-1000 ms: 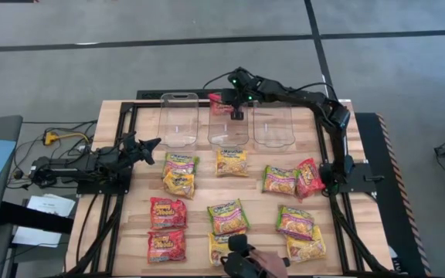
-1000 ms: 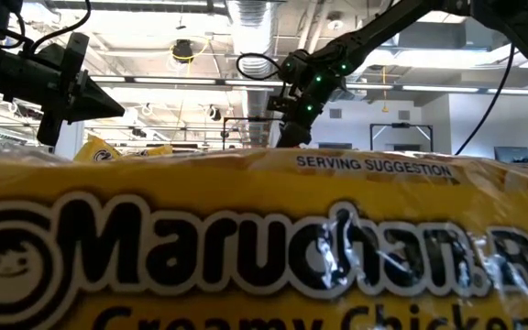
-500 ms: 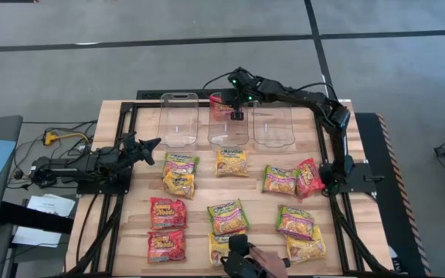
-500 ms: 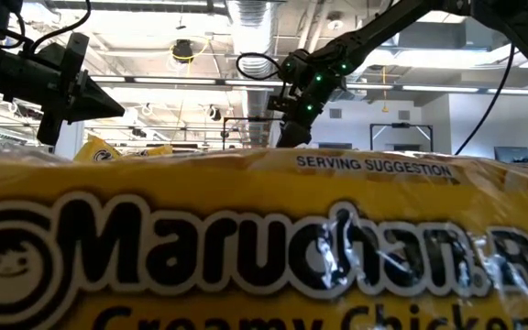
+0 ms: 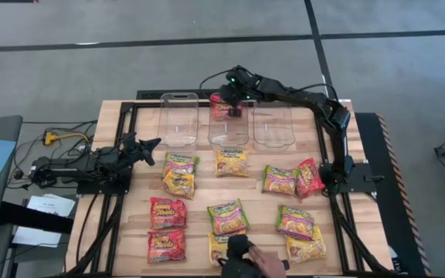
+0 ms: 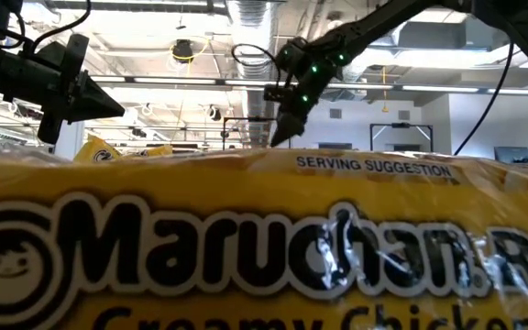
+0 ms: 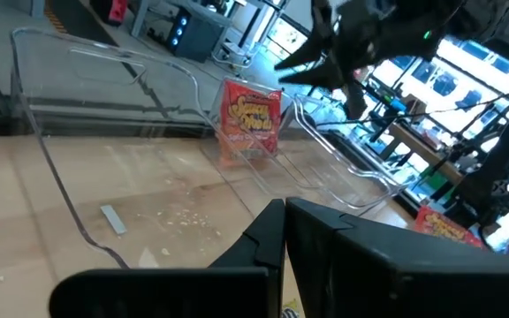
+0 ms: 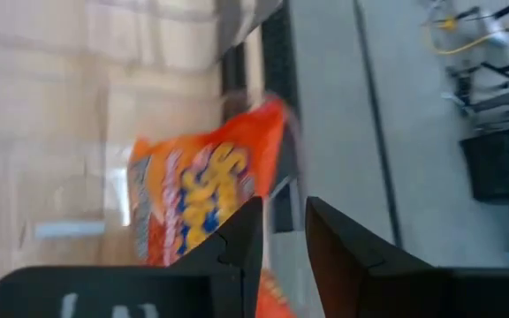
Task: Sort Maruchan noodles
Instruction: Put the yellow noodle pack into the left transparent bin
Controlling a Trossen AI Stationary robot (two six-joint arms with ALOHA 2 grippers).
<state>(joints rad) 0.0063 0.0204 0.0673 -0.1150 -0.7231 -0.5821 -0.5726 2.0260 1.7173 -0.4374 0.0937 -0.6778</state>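
Note:
A red noodle packet (image 7: 253, 122) stands upright at the far end of the middle clear bin (image 5: 229, 131), its lower edge on the bin floor; it also shows in the high view (image 5: 221, 106) and right wrist view (image 8: 197, 199). My right gripper (image 5: 235, 110) hovers open just above and beside it, apart from it (image 7: 330, 71). Several other yellow, green and red packets, such as a yellow one (image 5: 231, 161) and a red one (image 5: 167, 212), lie flat on the table. My left gripper (image 5: 153, 143) waits shut near the table's left edge.
Two more clear bins, the left bin (image 5: 178, 120) and the right bin (image 5: 273, 123), flank the middle one along the far edge. A yellow packet (image 6: 246, 247) fills the low view's foreground. A person's hand (image 5: 269, 261) is at the near edge by a yellow packet (image 5: 221, 243).
My right gripper has risen a little over the middle bin's far end, shifted slightly toward the table's left and tipped. More of the red packet now shows in the bin. The hand at the near edge has shifted slightly.

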